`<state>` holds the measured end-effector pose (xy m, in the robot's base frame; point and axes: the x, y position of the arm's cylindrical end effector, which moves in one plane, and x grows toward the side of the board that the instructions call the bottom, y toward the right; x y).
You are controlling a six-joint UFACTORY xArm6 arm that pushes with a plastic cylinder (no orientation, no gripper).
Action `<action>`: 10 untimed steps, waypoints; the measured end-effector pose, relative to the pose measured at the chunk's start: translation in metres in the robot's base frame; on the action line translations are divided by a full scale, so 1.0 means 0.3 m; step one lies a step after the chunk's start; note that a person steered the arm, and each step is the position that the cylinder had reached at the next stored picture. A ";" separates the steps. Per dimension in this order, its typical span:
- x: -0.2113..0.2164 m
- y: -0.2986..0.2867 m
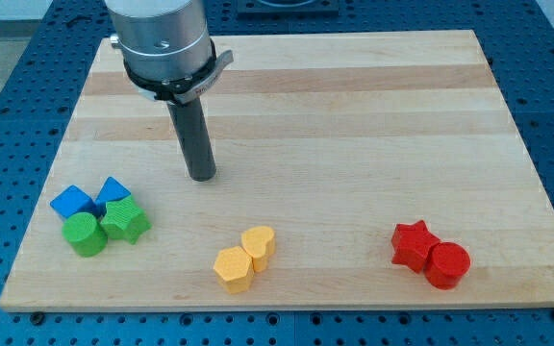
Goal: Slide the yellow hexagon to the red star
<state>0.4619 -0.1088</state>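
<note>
1. Wooden and pale, the bench (354, 115) fills most of the view, its planks running from the view's left to its right; all the blocks sit along its lower part.
2. Dark and straight, the rod hangs from the metal arm head at the view's top left. There is no pincer on this rig, so nothing can be released or clenched; my tip (201, 178) rests on bare wood, touching no block.
3. Red star (412, 243) lies low on the view's right, touching a red cylinder (446, 264) at its 4 o'clock.
4. Yellow hexagon (234, 268) lies low in the middle, touching a yellow heart-like block (259, 244) at its 1 o'clock.
5. The relation the move turns on, as I judge it: the star sits at about 3 o'clock from the hexagon, well apart, while the hexagon sits at about 5 o'clock from my tip. So the tip needs to reach the hexagon's 9 o'clock side before pushing.
6. A risk: the yellow neighbour may get dragged along.
7. Far off at the tip's 8 o'clock, two blue blocks (91, 199), a green star (125, 221) and a green cylinder (85, 234) cluster, clear of that path.
</note>
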 end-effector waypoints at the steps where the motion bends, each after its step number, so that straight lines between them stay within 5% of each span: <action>1: 0.021 -0.002; 3: 0.157 0.134; 8: 0.492 0.037; 10: 0.524 0.041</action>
<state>0.6190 -0.0966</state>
